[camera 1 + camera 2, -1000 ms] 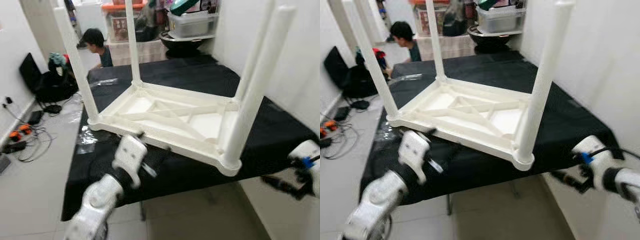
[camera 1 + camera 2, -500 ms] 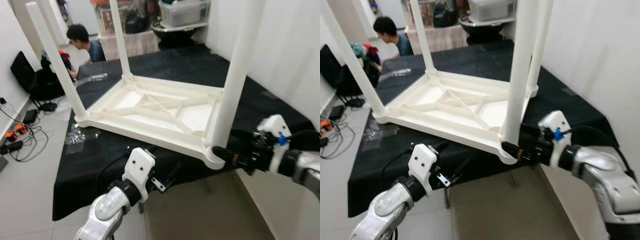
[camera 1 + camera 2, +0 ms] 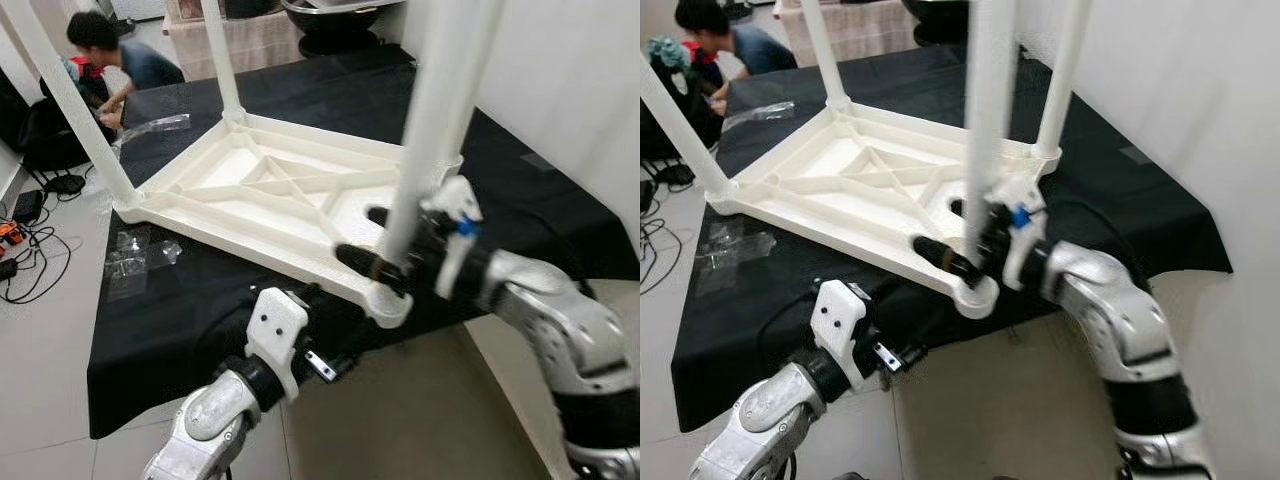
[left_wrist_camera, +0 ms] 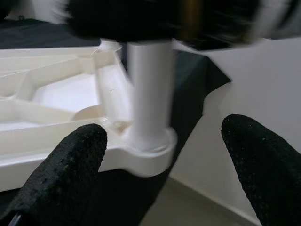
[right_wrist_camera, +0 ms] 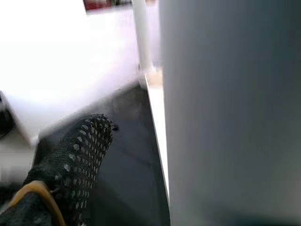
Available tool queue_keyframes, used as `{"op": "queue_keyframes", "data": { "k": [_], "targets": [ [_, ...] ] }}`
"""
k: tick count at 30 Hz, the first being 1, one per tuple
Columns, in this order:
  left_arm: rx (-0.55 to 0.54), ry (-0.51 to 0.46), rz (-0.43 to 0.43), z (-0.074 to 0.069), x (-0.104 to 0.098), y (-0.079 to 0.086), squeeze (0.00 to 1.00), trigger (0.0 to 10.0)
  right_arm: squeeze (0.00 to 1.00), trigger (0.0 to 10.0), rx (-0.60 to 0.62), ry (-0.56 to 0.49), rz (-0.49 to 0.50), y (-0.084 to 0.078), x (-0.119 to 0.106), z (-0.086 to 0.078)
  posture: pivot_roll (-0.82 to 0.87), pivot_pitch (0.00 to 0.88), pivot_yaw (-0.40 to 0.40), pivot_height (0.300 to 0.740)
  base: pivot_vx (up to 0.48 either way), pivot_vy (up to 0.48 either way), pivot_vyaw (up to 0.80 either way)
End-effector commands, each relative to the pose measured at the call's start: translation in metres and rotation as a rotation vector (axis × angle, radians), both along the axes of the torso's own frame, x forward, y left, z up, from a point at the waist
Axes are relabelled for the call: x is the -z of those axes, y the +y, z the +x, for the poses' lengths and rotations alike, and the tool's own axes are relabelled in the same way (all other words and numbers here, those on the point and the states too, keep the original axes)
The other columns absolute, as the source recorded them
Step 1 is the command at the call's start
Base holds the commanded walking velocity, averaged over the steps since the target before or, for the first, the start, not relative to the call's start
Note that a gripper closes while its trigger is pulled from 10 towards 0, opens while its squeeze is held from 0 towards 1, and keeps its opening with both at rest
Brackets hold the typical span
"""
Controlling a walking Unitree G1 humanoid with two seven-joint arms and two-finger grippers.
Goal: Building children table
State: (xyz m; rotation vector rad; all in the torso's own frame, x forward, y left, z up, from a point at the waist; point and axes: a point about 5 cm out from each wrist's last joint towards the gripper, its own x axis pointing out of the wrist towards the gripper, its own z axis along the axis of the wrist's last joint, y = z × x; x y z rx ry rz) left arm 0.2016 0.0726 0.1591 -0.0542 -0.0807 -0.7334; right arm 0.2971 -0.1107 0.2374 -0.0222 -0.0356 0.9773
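Starting at the robot's left, the left gripper (image 3: 325, 360) hangs low off the near edge of the black-covered table (image 3: 200, 310), fingers spread wide and holding nothing; in its wrist view the two padded fingertips (image 4: 70, 160) stand well apart, and the corner leg's foot socket sits between and beyond them, untouched. Open floor (image 3: 400, 420) lies below and ahead of those jaws, so there is room to move under the overhang.

Moving across, the white children's table (image 3: 270, 200) lies upside down on the black cover, four legs up, its near corner jutting past the table edge just ahead of both grippers. Ribs run diagonally across its underside, and the plastic looks clean and glossy.

On the right, the right gripper (image 3: 375, 240) has its two long fingers on either side of the near corner leg (image 3: 420, 150), low down by the socket. One finger (image 3: 940, 255) lies along the outer frame, the other behind the leg. The wrist view has the leg's pale wall clear of the mesh pad, so the jaws do not clench it yet. A white wall (image 3: 570, 90) stands close on that arm's far side, tight quarters there.

Half a second ago that right gripper was only meeting the corner from outside; now it has reached around the leg.

Far behind the left jaws, a person (image 3: 110, 55) crouches on the floor by cables (image 3: 25, 260).
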Motion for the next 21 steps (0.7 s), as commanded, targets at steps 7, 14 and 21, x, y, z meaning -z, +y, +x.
{"op": "queue_keyframes", "data": {
  "k": [7,14,21],
  "targets": [
    [-0.008,0.025,0.008,-0.004,0.003,-0.001,0.0,10.0,0.0,10.0,-0.037,-0.014,0.059,0.055,-0.009,0.007,0.01,0.091,-0.036,0.74,0.0,0.0,0.0],
    [-0.012,0.006,0.013,0.001,-0.003,-0.004,0.0,10.0,0.0,10.0,0.036,-0.011,0.15,0.093,-0.019,0.009,0.01,0.085,-0.042,0.74,0.0,0.0,0.0],
    [-0.074,-0.035,0.033,0.015,-0.009,0.008,0.0,10.0,0.0,10.0,-0.051,0.04,0.088,0.078,-0.003,0.0,0.01,0.082,-0.044,0.74,0.0,0.0,0.0]
  ]
}}
